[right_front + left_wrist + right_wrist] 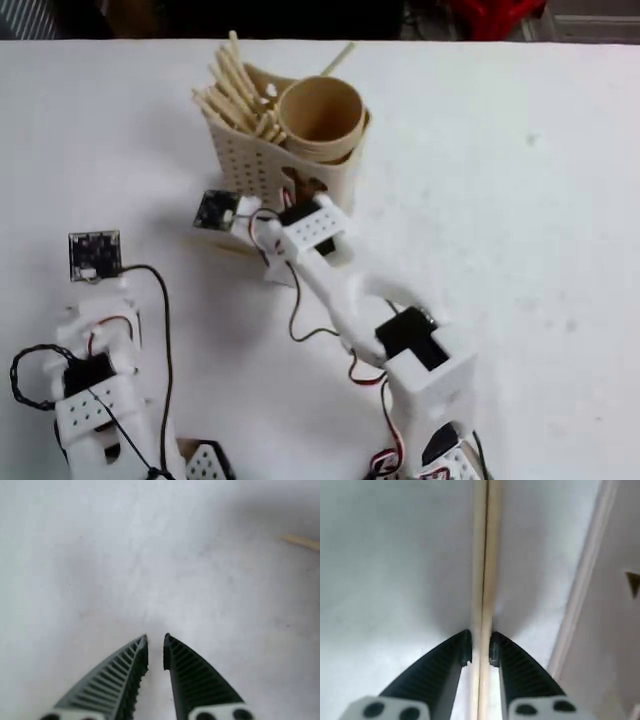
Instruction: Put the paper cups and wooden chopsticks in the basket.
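High view, starting at 8 o'clock: the left arm (95,390) sits folded near the bench (520,200) edge. Its wrist view gives us the left tool (155,645) over bare surface, fingers a narrow slit apart with nothing between them, and one loose stick end (300,541) lying a way off. Across to 12 o'clock, the basket (250,170) stands upright, a sheaf of wooden chopsticks (230,85) leaning in its 10 o'clock corner and paper cups (320,115) nested beside them. On to the right arm (350,295), stretched from 5 o'clock to the basket's foot. Its wrist view shows the right tool (480,649) pinching a pair of chopsticks (482,555) down at bench level, basket wall just beside. These should be light, stiff and smooth, so I'd expect them to swivel or scissor apart if held near an end. A pinch around mid-length, both sticks square across the pads, looks safer. How far along the pair this grip sits, I can't tell.
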Controlling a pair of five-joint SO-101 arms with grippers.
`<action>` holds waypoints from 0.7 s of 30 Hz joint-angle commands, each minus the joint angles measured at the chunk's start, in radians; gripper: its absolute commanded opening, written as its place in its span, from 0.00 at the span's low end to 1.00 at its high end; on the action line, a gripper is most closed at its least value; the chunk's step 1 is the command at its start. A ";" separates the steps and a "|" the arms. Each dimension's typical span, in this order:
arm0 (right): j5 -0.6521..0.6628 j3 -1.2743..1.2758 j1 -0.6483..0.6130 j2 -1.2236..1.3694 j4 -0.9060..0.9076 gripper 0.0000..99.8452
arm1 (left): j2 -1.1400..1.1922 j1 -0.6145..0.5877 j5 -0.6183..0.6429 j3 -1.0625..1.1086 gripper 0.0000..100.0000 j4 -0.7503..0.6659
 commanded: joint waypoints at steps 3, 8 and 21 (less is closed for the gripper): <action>-0.028 0.011 0.004 -0.065 0.082 0.02 | -0.013 0.012 -0.009 -0.006 0.08 -0.020; -0.120 0.032 0.004 -0.223 0.150 0.02 | -0.013 0.012 -0.009 -0.006 0.08 -0.021; -0.137 0.302 -0.005 -0.642 0.128 0.10 | -0.013 0.013 -0.009 -0.006 0.08 -0.021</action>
